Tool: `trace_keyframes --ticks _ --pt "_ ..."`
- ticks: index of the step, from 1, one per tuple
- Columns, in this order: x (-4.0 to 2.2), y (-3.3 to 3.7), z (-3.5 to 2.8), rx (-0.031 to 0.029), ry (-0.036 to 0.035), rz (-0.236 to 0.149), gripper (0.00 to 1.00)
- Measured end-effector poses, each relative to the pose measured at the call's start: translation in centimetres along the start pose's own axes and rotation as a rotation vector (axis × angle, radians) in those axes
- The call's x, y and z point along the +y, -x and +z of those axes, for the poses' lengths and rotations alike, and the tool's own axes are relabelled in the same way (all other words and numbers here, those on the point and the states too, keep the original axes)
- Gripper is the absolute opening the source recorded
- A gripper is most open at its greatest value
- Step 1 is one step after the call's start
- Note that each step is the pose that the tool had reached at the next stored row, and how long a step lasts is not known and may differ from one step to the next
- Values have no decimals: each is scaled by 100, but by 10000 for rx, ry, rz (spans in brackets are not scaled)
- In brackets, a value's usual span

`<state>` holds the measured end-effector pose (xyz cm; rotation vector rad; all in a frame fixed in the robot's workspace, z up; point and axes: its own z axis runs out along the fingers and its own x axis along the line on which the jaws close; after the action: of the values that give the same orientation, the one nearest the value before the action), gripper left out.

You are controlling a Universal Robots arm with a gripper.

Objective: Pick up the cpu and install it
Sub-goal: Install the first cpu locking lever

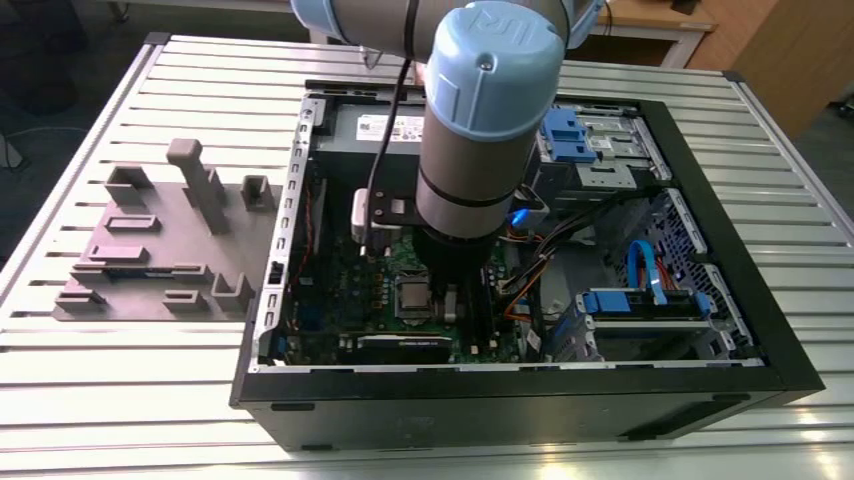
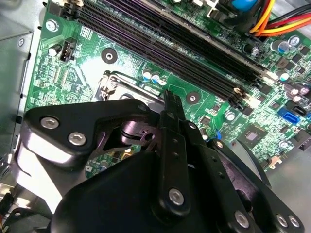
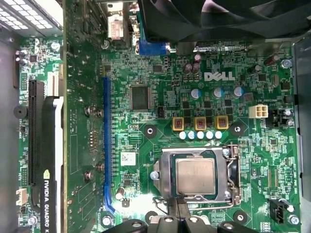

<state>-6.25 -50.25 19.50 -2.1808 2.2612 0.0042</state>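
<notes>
- One arm reaches down into an open computer case [image 1: 747,340] lying on its side on a slatted metal table [image 1: 160,400]; in the exterior view the gripper [image 1: 454,300] hangs low over the green motherboard [image 1: 340,290], close to the socket area.
- In the first wrist view the cpu [image 3: 195,177] lies flat inside the metal-framed socket [image 3: 167,160], its silver-grey lid facing up and its edges square to the frame. It looks seated, and nothing is touching its top.
- At the frame's near edge in the first wrist view, the black fingertips [image 3: 167,213] stand just beside the socket. The jaws are closed, and no object shows between them.
- By the look of it, the chip is light, rigid and thin, with a smooth metal lid that offers little friction. The delicate side is probably underneath, so it would tolerate no tilt or sideways scrape in the socket.
- Judged from its shape, the safest hold is across two opposite edges of the pale rim, level and gentle, never a press on the lid's middle.
- Off to the exterior view's left, a grey plastic fixture [image 1: 154,250] with raised blocks sits on the table beside the case.
</notes>
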Motion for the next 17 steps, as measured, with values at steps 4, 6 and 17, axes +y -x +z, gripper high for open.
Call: trace_keyframes --ticks 4,6,17 --pt "-21 1 11 -1 0 -3 10" --pt "-30 1 19 0 0 -5 10" --pt "-55 1 59 0 -1 -11 10"
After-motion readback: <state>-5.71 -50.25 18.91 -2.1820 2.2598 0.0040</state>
